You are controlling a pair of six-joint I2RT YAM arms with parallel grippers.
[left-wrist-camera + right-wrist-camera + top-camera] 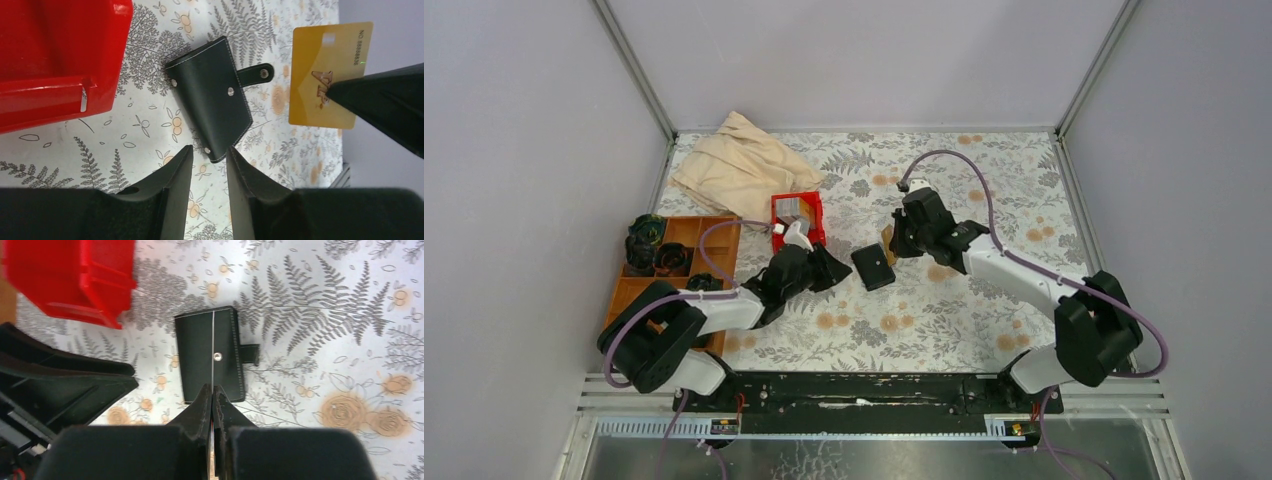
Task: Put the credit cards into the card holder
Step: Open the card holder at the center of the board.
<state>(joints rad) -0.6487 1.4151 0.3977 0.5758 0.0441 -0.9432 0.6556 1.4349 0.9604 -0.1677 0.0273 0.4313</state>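
The card holder [210, 95] lies shut, so the right tool's [212, 390] pinched tan card [320, 65] may jam; the spread, empty left tool [824, 268] sits at its 9 o'clock.

left arm [724, 310] reaching low toward centre | left gripper [207, 152] jaws partly apart | right arm [1014, 270] bent inward | right gripper [212, 390] pinched on tan card [325, 75]
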